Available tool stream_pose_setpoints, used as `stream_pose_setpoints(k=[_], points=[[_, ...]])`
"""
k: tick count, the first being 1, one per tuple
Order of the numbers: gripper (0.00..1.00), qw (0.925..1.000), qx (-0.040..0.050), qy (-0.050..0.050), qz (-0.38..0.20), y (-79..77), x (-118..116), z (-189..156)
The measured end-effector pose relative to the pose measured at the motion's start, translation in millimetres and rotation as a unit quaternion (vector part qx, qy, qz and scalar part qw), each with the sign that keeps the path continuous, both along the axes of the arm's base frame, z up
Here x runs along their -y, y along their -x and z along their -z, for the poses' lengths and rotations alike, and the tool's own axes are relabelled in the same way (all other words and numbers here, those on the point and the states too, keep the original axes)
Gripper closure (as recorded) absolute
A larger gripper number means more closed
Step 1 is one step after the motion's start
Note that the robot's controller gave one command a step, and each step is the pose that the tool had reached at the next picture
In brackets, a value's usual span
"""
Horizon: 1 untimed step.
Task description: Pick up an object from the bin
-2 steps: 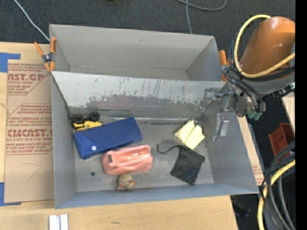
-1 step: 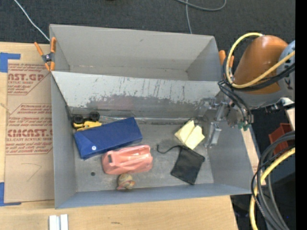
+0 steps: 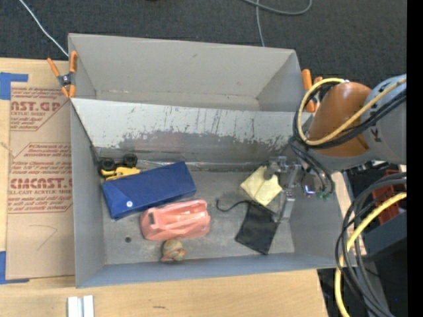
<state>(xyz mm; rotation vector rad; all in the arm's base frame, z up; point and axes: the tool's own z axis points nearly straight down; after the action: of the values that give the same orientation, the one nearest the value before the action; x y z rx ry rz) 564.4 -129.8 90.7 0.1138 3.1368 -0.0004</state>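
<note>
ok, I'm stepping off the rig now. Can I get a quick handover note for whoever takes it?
Gripper: down in the right side of the bin, beside a pale yellow pad and above a black pouch. I cannot tell whether it grips anything.
Other things: a blue flat case lies left of centre. A pink plastic piece is in front of it, with a small round brownish thing at the front wall. A yellow-and-black toy is at the back left.
Done: the arm has reached in, and everything rests on the floor.
Left: grasp one thing and lift it out.
</note>
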Motion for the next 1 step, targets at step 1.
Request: stream_pose_setpoints(k=[1], points=[[0.0,1.0,-0.0029,0.0,0.001,3.5,0.1,2.7]])
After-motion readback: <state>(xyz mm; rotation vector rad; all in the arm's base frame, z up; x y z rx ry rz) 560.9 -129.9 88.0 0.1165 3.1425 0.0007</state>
